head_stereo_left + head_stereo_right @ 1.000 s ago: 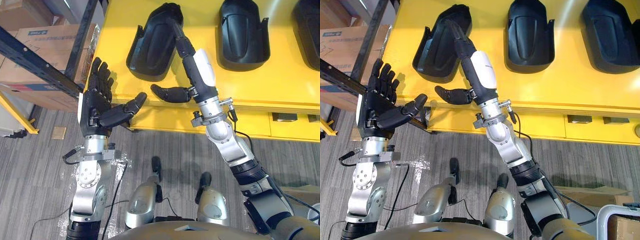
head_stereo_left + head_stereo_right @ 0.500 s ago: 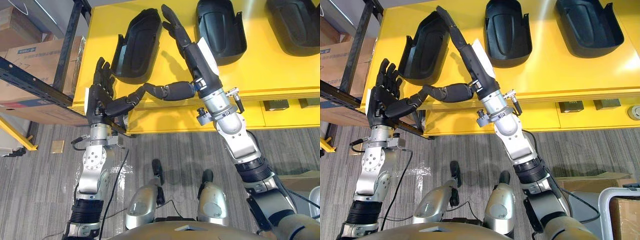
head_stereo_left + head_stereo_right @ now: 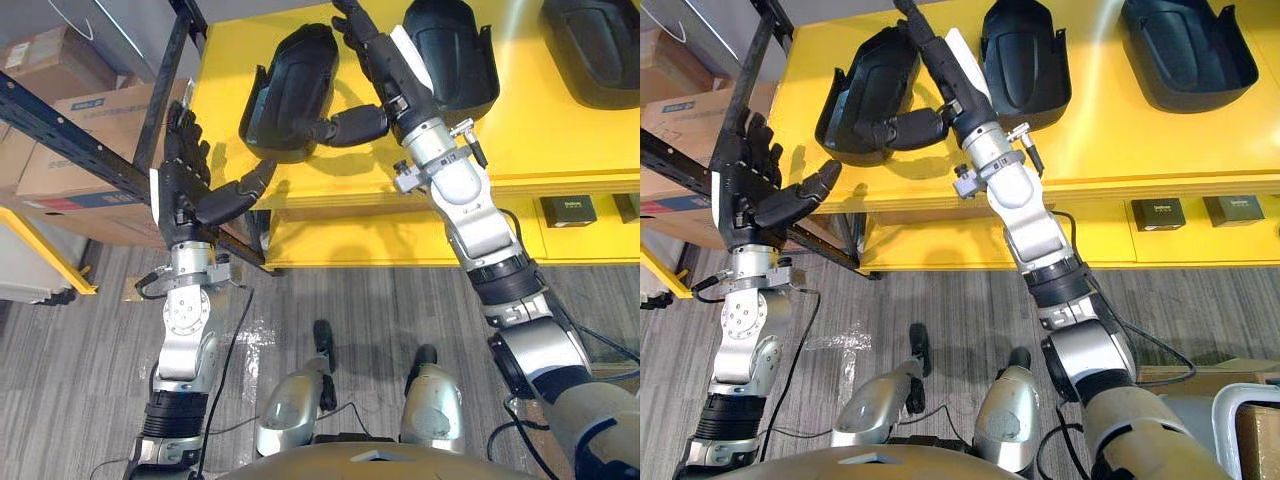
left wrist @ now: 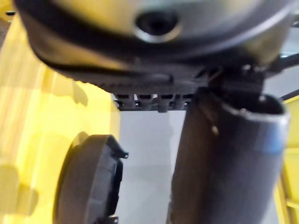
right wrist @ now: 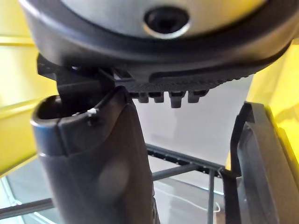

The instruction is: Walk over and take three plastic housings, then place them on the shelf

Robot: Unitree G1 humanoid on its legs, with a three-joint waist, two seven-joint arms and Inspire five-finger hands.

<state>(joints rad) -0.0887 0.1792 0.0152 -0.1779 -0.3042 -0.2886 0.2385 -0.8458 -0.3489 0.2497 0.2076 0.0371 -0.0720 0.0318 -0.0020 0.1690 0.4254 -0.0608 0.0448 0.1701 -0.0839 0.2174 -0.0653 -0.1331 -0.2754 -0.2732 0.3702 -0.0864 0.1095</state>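
Reaching right hand (image 3: 388, 78), fingers (image 3: 357, 30) straight along leftmost housing (image 3: 290, 90) rim; left hand (image 3: 182, 195) spread beside yellow table (image 3: 560, 140) edge.

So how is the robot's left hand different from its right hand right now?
The left hand hangs by the yellow table's corner, touching nothing; the right hand reaches out over the table. The right hand's thumb hovers above the leftmost black housing; the left hand's thumb points into open air. Both hands are dark, with their fingers held straight.

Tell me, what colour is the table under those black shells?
Yellow table, clearest in left eye view.
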